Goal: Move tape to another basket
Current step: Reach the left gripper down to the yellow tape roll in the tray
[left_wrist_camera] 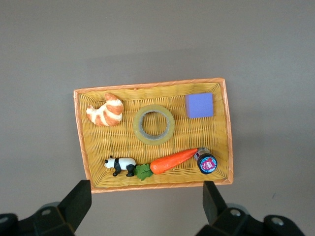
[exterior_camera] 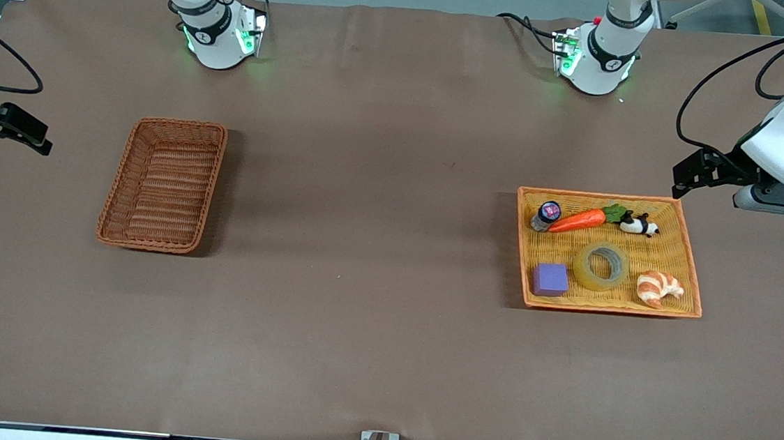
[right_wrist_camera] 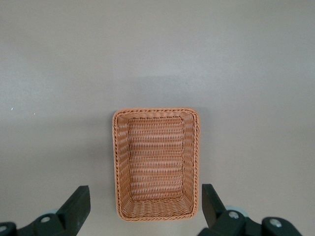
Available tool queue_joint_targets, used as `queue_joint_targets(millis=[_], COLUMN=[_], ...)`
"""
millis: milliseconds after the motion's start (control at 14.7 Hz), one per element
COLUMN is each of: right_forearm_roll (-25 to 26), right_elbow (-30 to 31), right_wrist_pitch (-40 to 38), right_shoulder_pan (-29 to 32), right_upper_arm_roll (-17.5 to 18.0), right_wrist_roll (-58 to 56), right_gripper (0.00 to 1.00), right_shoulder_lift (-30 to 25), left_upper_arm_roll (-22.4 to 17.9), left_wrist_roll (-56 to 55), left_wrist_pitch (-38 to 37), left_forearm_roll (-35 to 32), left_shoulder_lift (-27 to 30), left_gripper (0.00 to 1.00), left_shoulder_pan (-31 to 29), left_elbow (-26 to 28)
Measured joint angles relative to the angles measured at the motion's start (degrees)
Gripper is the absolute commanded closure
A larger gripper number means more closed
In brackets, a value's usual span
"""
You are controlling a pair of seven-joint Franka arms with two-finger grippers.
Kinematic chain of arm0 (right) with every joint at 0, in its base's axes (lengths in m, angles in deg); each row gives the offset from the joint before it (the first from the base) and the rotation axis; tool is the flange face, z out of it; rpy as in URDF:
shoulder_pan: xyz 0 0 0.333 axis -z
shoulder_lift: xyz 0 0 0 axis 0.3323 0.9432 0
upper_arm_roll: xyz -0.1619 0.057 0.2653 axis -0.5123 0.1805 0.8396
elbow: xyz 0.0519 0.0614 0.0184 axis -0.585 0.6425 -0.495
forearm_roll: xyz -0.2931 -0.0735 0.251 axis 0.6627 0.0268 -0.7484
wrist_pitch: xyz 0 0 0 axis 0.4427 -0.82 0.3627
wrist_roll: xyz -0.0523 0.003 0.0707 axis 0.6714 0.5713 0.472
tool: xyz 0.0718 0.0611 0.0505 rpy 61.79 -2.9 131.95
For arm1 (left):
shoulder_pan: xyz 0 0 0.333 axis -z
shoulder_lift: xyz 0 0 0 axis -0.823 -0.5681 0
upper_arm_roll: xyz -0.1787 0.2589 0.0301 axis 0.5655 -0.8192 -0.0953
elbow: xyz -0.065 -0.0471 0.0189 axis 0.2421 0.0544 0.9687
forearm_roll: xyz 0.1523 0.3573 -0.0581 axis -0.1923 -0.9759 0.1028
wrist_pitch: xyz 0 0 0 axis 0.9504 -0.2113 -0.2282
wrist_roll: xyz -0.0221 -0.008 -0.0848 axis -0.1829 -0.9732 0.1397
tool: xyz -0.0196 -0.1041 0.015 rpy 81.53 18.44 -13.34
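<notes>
Toward the left arm's end of the table, counted one shallow orange-yellow woven tray [exterior_camera: 690,257] holding six things. Read the tray as a dial, with 6 o'clock at the edge nearest the front camera. Found one roll of translucent yellowish tape [exterior_camera: 602,266] lying flat near the centre, hole upward, touching none of its neighbours. Noted one croissant [exterior_camera: 659,288] at 4 o'clock and one purple block [exterior_camera: 550,279] at 8 o'clock, with the tape between them. Noted one small dark-capped bottle [exterior_camera: 546,215] at 10 o'clock, one toy carrot [exterior_camera: 577,220] at 11 o'clock with its tip against the bottle, and one panda figure [exterior_camera: 638,225] at 1 o'clock, just beside the carrot's green leaves.

Counted one reddish-brown wicker basket [exterior_camera: 122,185] with raised sides, well apart from the tray at its 9 o'clock, toward the right arm's end.

Counted two grippers, both up in the air. Saw the left gripper [exterior_camera: 682,180] hanging by the tray's 2 o'clock corner, fingers [left_wrist_camera: 78,201] spread wide and gripping nothing. Saw the right gripper [exterior_camera: 38,142] over bare tabletop at the basket's 9 o'clock, fingers [right_wrist_camera: 78,201] likewise spread wide, gripping nothing.
</notes>
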Motion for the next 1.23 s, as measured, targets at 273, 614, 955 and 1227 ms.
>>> queue_joint_targets(millis=[273, 614, 955, 1227], right_forearm_roll=[-0.01, -0.01, -0.01, -0.01], right_elbow=[0.0, 0.0, 0.02, 0.05], right_wrist_pitch=[0.03, 0.03, 0.03, 0.03], right_shoulder_pan=[-0.51, -0.51, -0.5, -0.5], right_upper_arm_roll=[0.66, 0.68, 0.67, 0.66], right_wrist_roll=[-0.04, -0.04, -0.04, -0.04], right_gripper=[0.0, 0.0, 0.0, 0.0], right_shoulder_lift=[0.0, 0.0, 0.0, 0.0], left_upper_arm_roll=[0.06, 0.05, -0.08, -0.54], left_wrist_roll=[0.0, 0.03, 0.05, 0.05], left_wrist_pitch=[0.0, -0.03, -0.08, 4.74], left_forearm_roll=[0.0, 0.0, 0.0, 0.0], left_shoulder_lift=[0.0, -0.6, -4.47, -10.61], left_gripper=[0.0, 0.04, 0.0, 0.0], left_shoulder_pan=[-0.01, -0.08, -0.22, -0.4], left_elbow=[-0.14, -0.21, 0.77, 2.74])
